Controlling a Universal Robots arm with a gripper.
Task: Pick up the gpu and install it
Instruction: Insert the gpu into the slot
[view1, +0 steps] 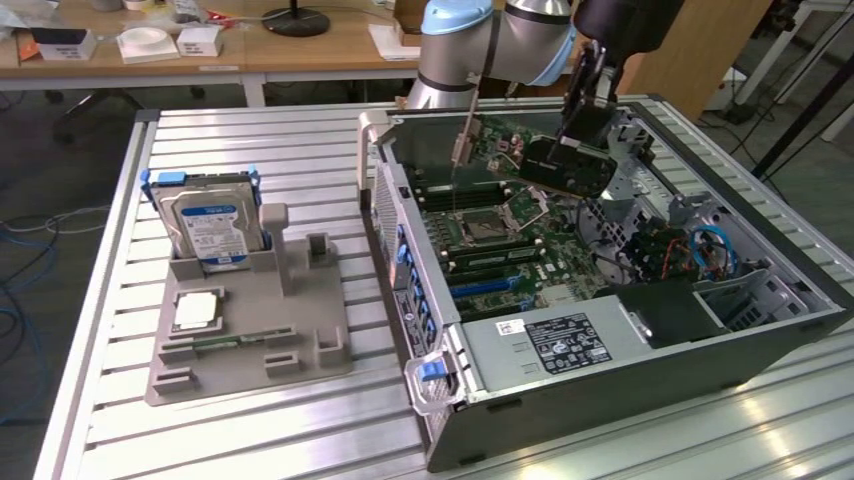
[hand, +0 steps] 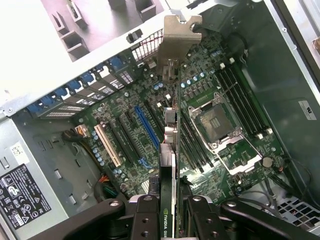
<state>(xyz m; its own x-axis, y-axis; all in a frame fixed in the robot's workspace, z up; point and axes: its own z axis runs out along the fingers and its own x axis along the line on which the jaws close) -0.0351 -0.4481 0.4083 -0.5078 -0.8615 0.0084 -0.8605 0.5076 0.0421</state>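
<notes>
The gpu (view1: 567, 165), a dark card, hangs tilted over the open computer case (view1: 747, 350), above the motherboard (view1: 514, 250). My gripper (view1: 582, 135) comes down from above and is shut on the card's upper edge. In the wrist view the gpu (hand: 169, 150) is seen edge-on between my black fingers (hand: 146, 215). Its silver end bracket (hand: 178, 35) points toward the case's rear wall. The card floats above the expansion slots, close to the blue slot (hand: 147, 127), and is not seated in any slot.
A grey holder (view1: 247, 330) on the slatted table at the exterior view's left carries a blue-labelled hard drive (view1: 207, 225) and a processor chip (view1: 198, 310). Inside the case are the power supply (view1: 561, 345), the processor socket (hand: 215, 120) and loose cables (view1: 701, 250).
</notes>
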